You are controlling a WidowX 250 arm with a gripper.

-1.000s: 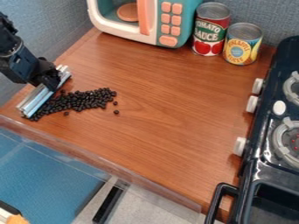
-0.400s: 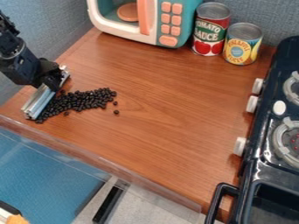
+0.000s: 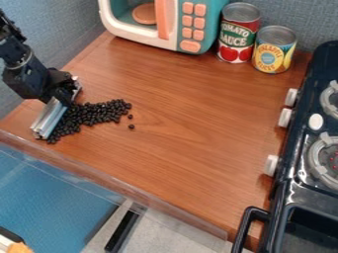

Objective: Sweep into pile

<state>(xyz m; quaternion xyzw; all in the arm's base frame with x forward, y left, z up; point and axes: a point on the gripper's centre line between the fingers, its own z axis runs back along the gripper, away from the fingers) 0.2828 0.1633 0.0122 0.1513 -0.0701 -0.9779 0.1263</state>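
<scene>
Camera view, fingers [image 3: 64, 94] clamped on a silver sweeping bar [image 3: 50, 118], bar angled down from them against black beans [image 3: 96, 113], beans spread on the desk [image 3: 178, 133] from below the fingers toward the view's right, two beans loose farther right of the fingers, cans [image 3: 239, 34] well apart from them

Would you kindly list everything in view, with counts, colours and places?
beans: many, black, piled beside sweeping bar
stray beans: two, black, off pile's right end
sweeping bar: one, silver, against pile
counter: one, brown, centre
microwave: one, teal-white-orange, back
disc: one, orange, inside microwave
cans: two, red-green and yellow-blue, back right
stove: one, black, right
walls: blue-grey, behind
blue surface: one, lower left
black strip: one, bottom
arm: one, black, upper left
gripper: one, black, holding bar
</scene>
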